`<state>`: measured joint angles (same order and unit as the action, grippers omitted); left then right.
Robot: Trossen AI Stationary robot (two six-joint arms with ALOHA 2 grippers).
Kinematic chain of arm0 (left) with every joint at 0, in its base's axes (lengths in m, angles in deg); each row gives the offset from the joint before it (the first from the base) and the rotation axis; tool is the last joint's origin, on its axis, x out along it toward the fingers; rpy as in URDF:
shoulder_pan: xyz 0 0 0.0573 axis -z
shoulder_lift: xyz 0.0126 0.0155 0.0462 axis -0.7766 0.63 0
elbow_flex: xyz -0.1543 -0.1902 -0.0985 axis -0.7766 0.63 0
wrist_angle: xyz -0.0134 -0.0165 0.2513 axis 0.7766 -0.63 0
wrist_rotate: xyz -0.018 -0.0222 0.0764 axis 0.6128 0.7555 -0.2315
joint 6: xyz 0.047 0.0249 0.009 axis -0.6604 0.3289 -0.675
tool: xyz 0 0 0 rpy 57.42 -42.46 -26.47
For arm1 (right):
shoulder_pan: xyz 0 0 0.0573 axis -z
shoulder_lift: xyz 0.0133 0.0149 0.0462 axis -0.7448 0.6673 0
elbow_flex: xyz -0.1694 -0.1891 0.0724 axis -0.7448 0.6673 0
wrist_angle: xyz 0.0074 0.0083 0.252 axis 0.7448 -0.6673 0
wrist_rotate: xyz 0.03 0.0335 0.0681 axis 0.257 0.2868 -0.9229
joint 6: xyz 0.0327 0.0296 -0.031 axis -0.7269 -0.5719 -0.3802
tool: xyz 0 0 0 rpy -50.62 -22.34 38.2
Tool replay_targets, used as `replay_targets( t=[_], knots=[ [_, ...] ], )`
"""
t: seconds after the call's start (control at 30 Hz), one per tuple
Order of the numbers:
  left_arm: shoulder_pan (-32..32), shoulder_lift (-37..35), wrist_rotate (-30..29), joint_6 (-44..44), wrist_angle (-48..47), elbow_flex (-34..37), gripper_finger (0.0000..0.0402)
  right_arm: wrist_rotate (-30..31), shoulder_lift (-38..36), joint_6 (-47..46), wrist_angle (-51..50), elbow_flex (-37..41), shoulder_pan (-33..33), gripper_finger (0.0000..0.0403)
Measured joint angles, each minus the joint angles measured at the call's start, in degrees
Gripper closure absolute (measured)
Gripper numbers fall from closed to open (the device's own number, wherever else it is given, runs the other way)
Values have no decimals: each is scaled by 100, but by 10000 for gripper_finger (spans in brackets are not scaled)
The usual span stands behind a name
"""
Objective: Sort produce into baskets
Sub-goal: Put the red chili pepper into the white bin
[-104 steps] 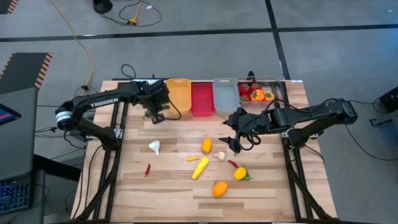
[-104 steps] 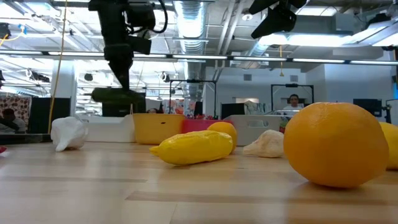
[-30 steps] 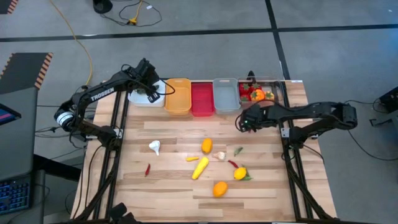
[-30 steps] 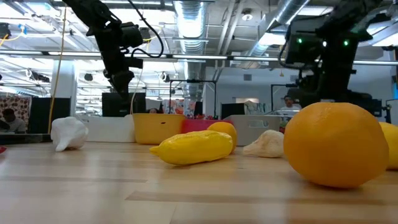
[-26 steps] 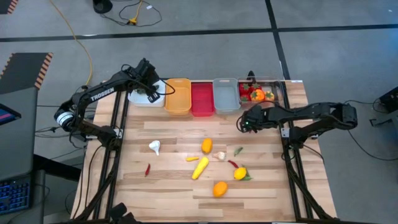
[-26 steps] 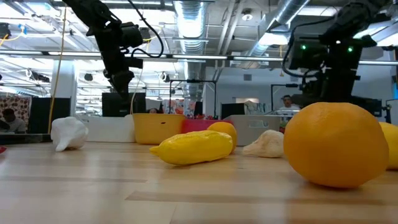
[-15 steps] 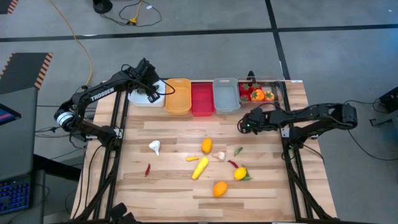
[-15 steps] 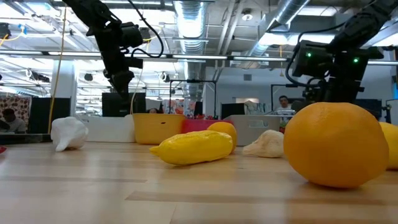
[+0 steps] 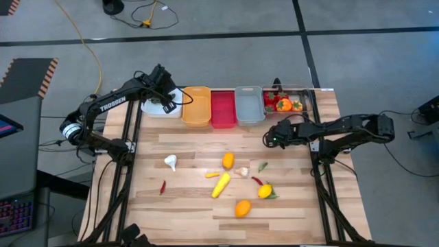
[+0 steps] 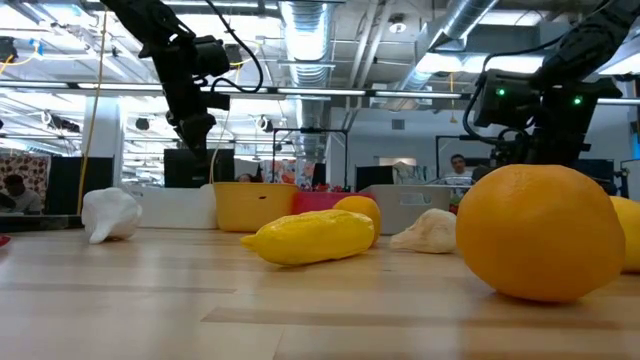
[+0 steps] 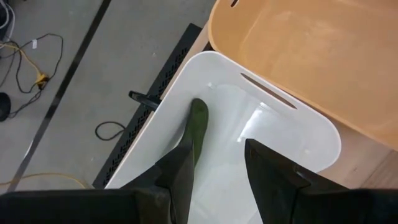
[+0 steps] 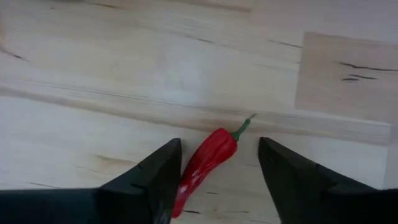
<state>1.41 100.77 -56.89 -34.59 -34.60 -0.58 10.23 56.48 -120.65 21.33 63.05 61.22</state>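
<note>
The left gripper point(image 11: 224, 134) hangs over the white rectangular plastic bin point(image 9: 153, 107) at the far left end of the row of baskets. Its two dark fingers stand apart, with the bin's white floor showing between them. A small green toy piece point(image 11: 198, 119) sits at the tip of one finger; it may be lying in the bin or clinging to the finger, and the wrist view does not settle which.

Beside the white bin come the orange plastic bin point(image 9: 197, 105), the red plastic bin point(image 9: 222, 108), the grey plastic bin point(image 9: 249, 104) and the clear plastic bin point(image 9: 304, 101), which already holds red and orange produce.

The right gripper point(image 9: 269, 138) is above the wooden table point(image 9: 192, 213), in front of the grey and clear bins. Its fingers are spread, and in its wrist view a red toy chilli with a green stalk point(image 12: 208, 158) lies on the wood between them, untouched.

Loose on the table are a white toy garlic point(image 9: 170, 162), a second, smaller red chilli point(image 9: 162, 186), an orange toy pepper point(image 9: 228, 160), a yellow toy corn cob point(image 9: 221, 184), a yellow toy lemon point(image 9: 265, 191) and a round orange toy fruit point(image 9: 242, 208).
</note>
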Motion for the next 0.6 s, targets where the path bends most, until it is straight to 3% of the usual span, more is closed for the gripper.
replay_targets(
  t=[0.4,0.6],
  knots=[
    [9,1,62,-6,0,0,271,-2,4,51,61,2,2,307],
    [9,1,298,-23,7,0,271,-9,6,194,181,4,2,343]
  ],
)
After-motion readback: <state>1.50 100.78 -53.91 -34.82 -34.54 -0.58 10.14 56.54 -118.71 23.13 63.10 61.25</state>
